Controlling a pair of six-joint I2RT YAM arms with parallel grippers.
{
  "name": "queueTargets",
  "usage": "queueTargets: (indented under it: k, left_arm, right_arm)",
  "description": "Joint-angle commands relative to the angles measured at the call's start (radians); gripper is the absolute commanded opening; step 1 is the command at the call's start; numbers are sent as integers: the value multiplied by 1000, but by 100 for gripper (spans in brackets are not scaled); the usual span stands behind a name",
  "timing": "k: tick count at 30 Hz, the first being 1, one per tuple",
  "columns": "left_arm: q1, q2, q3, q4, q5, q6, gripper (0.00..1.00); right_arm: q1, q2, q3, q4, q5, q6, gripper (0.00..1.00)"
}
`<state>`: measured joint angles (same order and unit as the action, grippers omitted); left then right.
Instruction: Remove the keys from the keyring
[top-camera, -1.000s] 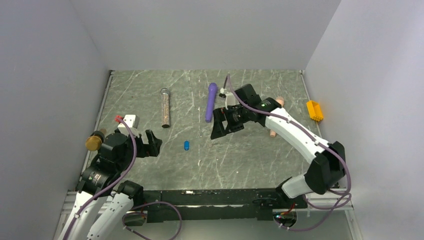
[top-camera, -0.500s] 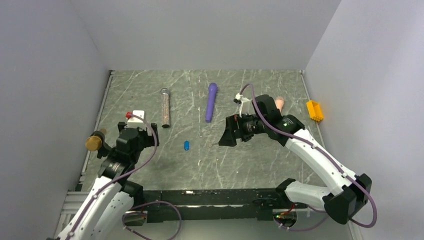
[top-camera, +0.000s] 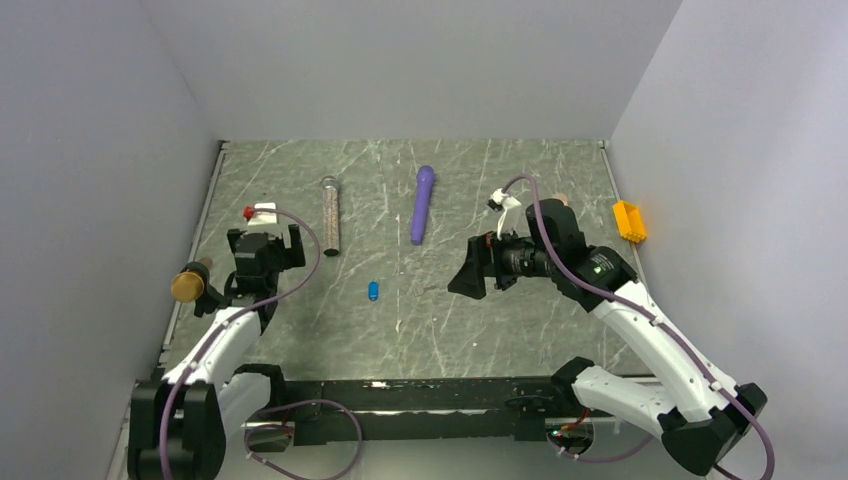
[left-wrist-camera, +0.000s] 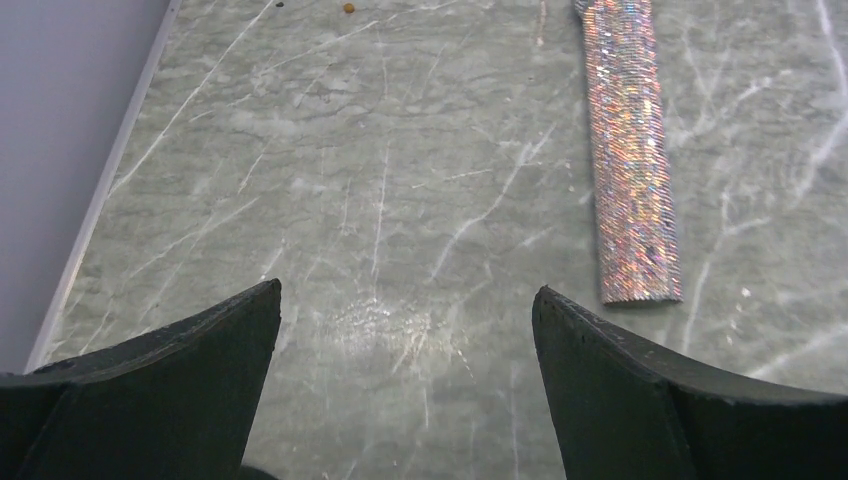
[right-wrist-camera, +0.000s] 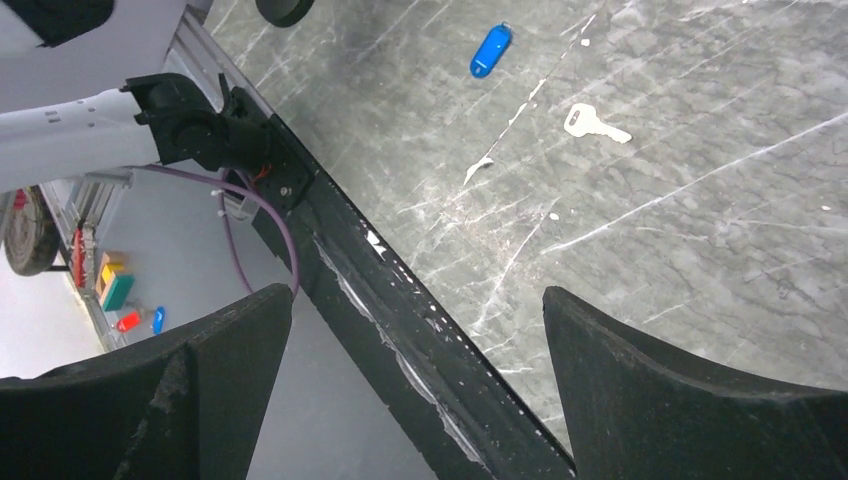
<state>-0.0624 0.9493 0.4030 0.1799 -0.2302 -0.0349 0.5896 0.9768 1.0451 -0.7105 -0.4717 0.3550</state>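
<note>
- I note the keyring (top-camera: 373, 291) lying on the table (top-camera: 300, 170) between both arms, touched by neither;
- left gripper (top-camera: 266, 238) spread wide, near the glitter tube (top-camera: 330, 215);
- purple wand (top-camera: 422, 204) lies beyond the right gripper (top-camera: 466, 276).

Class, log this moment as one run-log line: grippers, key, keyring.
left gripper: open, empty | right gripper: open, empty | key: loose on table, apart from keyring

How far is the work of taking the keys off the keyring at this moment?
Done, it seems: one key lies loose on the table, apart from the blue keyring tag. In hand: nothing; the left end effector and right end effector are both open and empty. Left: I cannot tell whether another key hangs on the tag; no other shows.
</note>
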Motion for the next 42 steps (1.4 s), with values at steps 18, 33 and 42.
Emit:
queueTargets:
  k: [18, 33, 42]
  left_arm:
    - [92, 385, -168, 844, 221, 140, 99]
    - [93, 400, -173, 878, 175, 119, 99]
    - [94, 399, -171, 870, 176, 117, 100]
  right_arm:
    - [-2, -225, -369, 480, 647, -48, 100]
    - [-217, 84, -608, 1057, 957, -234, 100]
    - [-377, 306, -738, 1559, 861, -407, 100]
